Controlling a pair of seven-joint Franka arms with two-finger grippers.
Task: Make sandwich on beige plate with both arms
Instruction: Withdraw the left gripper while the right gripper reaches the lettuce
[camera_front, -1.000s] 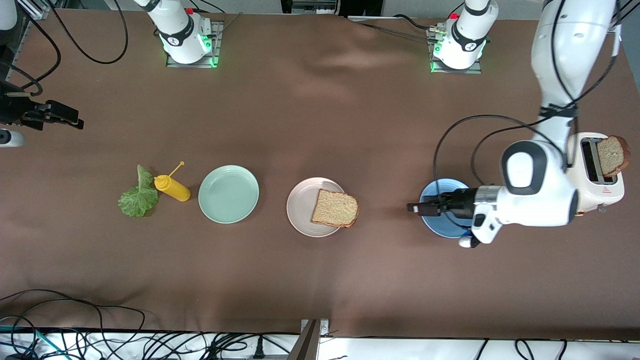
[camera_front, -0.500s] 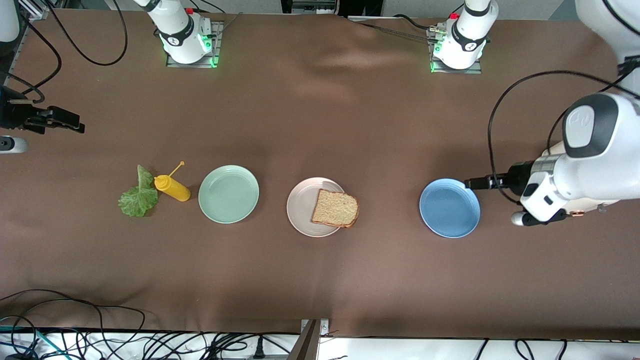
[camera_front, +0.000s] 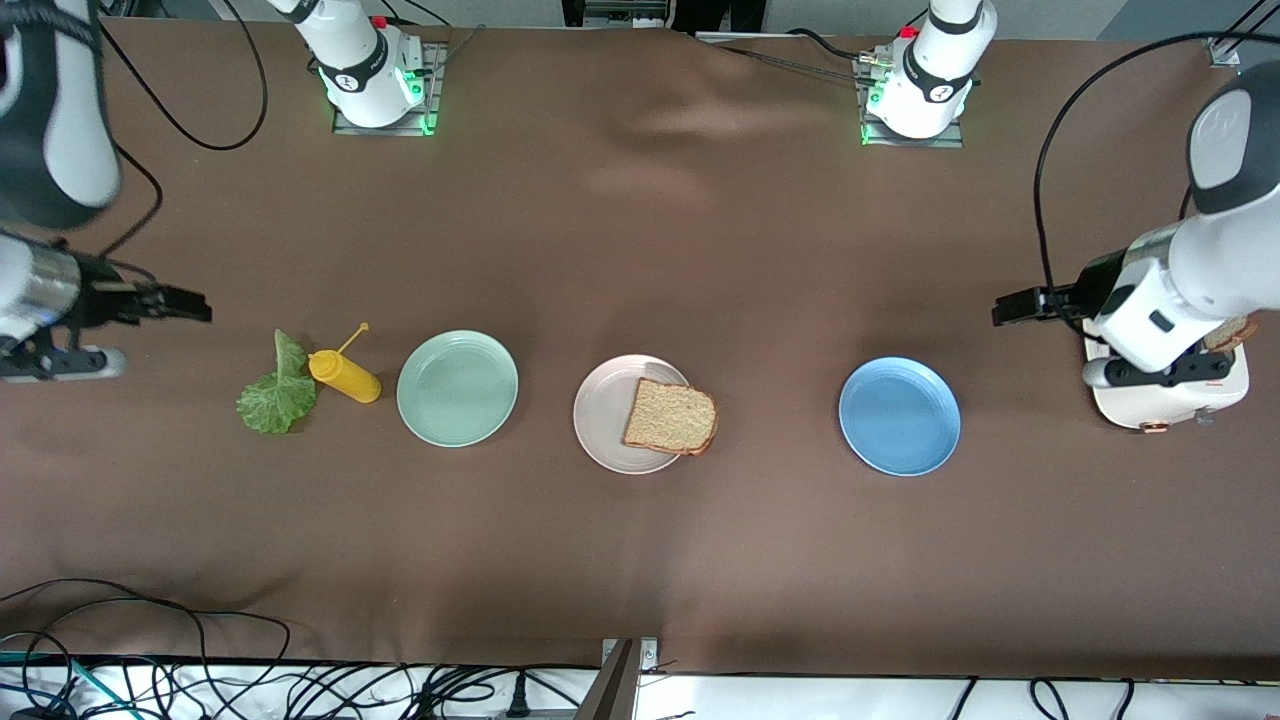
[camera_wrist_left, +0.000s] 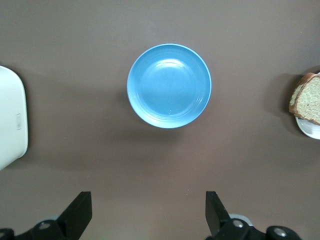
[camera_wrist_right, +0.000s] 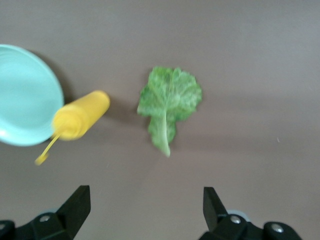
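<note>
Bread slice (camera_front: 670, 416) lies on the beige plate (camera_front: 602, 412) mid-table, overhanging its rim. Lettuce leaf (camera_front: 273, 390), yellow bottle (camera_front: 345, 376), mint plate (camera_front: 457, 388), blue plate (camera_front: 899, 416) share that row. Toaster (camera_front: 1170, 395) stands at the left arm's end. Left gripper (camera_front: 1015, 306) and right gripper (camera_front: 180, 303) hover, jaws wide, empty.

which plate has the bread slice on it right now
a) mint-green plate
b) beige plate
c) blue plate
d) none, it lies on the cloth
b: the bread slice rests on the beige plate, overhanging its rim toward the left arm's end, while the mint-green plate and the blue plate are bare.
</note>
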